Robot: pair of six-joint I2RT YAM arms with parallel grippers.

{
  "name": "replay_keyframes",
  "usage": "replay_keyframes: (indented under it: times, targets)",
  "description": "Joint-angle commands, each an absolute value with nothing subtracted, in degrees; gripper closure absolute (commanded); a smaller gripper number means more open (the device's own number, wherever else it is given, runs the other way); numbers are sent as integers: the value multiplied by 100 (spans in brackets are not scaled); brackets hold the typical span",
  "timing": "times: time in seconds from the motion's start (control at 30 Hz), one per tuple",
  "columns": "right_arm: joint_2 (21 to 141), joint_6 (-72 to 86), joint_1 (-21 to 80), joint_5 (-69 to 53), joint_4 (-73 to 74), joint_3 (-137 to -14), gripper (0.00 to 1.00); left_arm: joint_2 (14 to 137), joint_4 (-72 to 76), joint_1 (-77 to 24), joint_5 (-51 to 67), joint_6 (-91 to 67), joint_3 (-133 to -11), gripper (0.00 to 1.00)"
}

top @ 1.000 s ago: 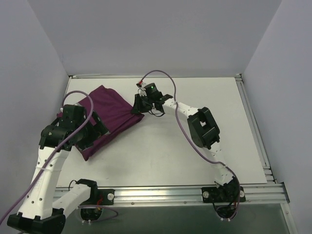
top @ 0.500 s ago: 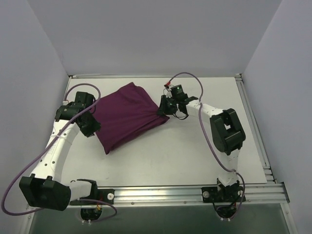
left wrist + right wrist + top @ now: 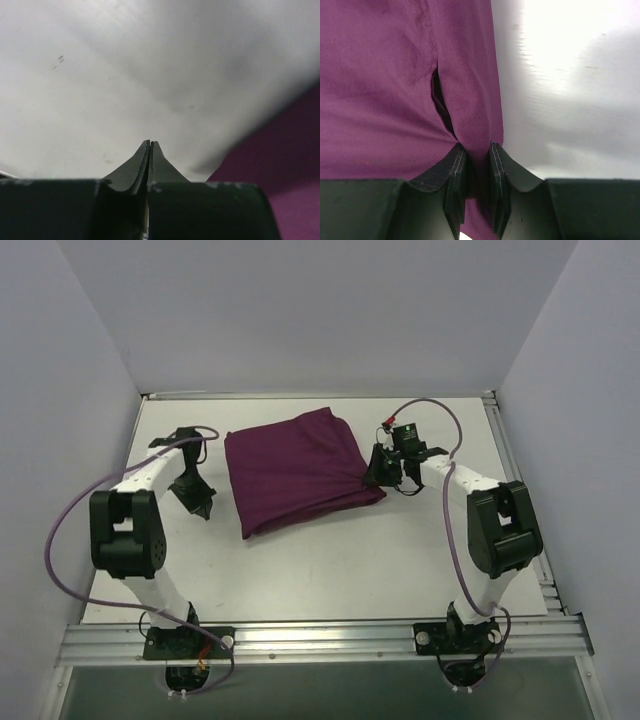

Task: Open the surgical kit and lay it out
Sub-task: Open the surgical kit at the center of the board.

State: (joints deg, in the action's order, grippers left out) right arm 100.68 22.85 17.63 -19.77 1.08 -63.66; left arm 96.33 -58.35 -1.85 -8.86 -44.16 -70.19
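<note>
The surgical kit [image 3: 295, 468] is a closed dark purple cloth bundle lying in the middle of the white table, and nothing of what is inside shows. My right gripper [image 3: 378, 476] pinches the bundle's right corner; in the right wrist view a fold of purple cloth [image 3: 395, 90] runs between the fingers of that gripper [image 3: 477, 150]. My left gripper [image 3: 198, 502] hangs left of the bundle and clear of it. Its fingers are pressed together with nothing between them in the left wrist view [image 3: 150, 145], where the cloth [image 3: 280, 165] fills the lower right.
Grey walls close in the table on three sides. A metal rail [image 3: 320, 635] runs along the near edge, another [image 3: 515, 480] along the right edge. Purple cables loop from both arms.
The right gripper has dragged the bundle to the right, toward the table's middle. The left gripper has let go of the cloth, closed and stayed about where it was.
</note>
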Motion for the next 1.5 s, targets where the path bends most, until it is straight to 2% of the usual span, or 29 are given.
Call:
replay_keyframes:
  times: [0.0, 0.43, 0.77, 0.9, 0.97, 1.0, 1.03, 1.07, 1.1, 1.13, 1.17, 1.2, 1.23, 1.3, 1.47]
  targets:
    - [9685, 2347, 1600, -1916, 193, -6346, 100, 10393, -5186, -316, -441, -4096, -7968, 98]
    - [9747, 2487, 1187, -2302, 193, -6310, 100, 12655, -5230, -1221, 272, -3858, -10924, 98]
    - [10195, 2408, 1125, -2390, 404, -6785, 100, 13851, -5695, -1231, 623, -3753, -12734, 98]
    - [10213, 2417, 1108, -2391, 378, -6829, 100, 14405, -6563, -1178, 528, -3709, -13903, 98]
    - [10222, 2347, 1099, -2312, 509, -6995, 88, 14135, -6531, -1169, 571, -3744, -13616, 98]
    - [10274, 2277, 1081, -2259, 588, -7083, 82, 13985, -6382, -1160, 554, -3788, -13371, 94]
    - [10309, 2242, 1072, -2180, 676, -7188, 63, 13801, -6276, -1117, 502, -3858, -12794, 88]
    - [10336, 2206, 1055, -2162, 894, -7424, 56, 13616, -6154, -1090, 449, -3884, -12501, 80]
    - [10362, 2171, 1055, -2127, 1018, -7549, 49, 13214, -5944, -1055, 379, -3911, -12220, 60]
    - [10327, 2136, 1046, -1996, 1150, -7663, 36, 12992, -5854, -968, 274, -3911, -11947, 53]
    - [10292, 2136, 1046, -1926, 1421, -7847, 31, 12799, -5784, -915, 220, -3911, -11518, 48]
    - [10153, 2136, 1046, -1873, 1537, -7927, 29, 12440, -5722, -871, 159, -3876, -11348, 37]
    - [10064, 2144, 1037, -1837, 1651, -7971, 24, 12271, -5713, -827, 89, -3754, -11216, 34]
    - [9844, 2153, 1046, -1828, 1959, -8094, 21, 11884, -5835, -730, -148, -3604, -11022, 30]
    - [9528, 2215, 1046, -2039, 2364, -7981, 24, 11155, -6003, -852, -475, -3103, -10899, 29]
